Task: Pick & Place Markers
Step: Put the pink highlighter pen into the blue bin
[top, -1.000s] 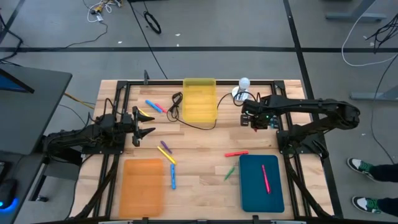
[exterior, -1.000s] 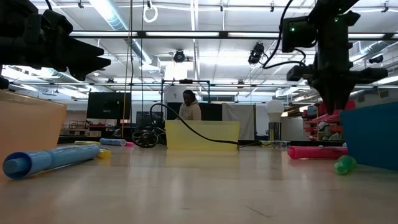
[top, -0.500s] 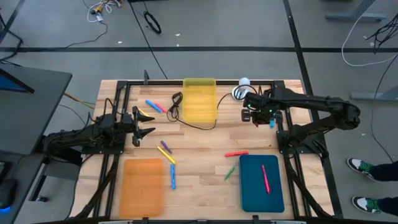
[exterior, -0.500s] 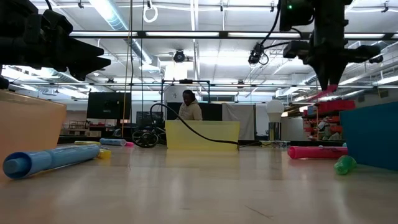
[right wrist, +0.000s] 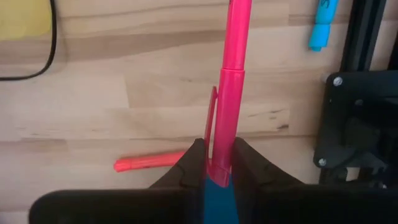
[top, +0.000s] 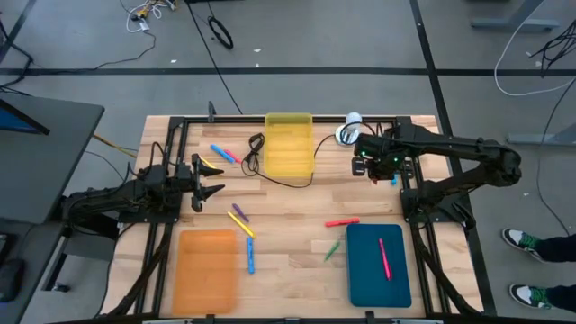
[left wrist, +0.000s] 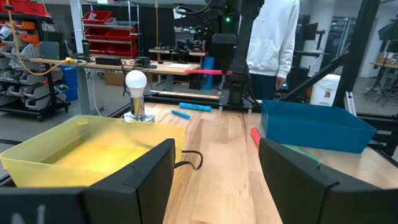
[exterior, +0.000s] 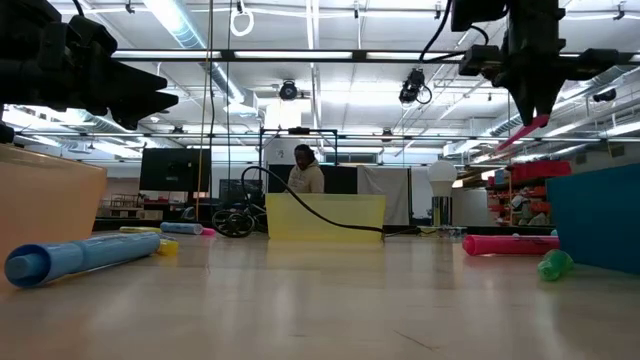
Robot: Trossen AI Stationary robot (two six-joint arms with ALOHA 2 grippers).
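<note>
Right gripper (right wrist: 217, 163), raised beside the yellow plastic tray (top: 288, 144), pinches a slim pink marker (right wrist: 229, 93) by its end; it might swing loose.

Two dark jointed arms, green wrist light, blunt black fingers (right wrist: 252, 165)

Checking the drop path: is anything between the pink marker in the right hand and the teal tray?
Nothing visible blocks it. The right hand holds the pink plastic marker lifted clear above the wooden table. Another pink marker lies on the wood beside the flat rectangular teal tray, below any lifted path.
</note>
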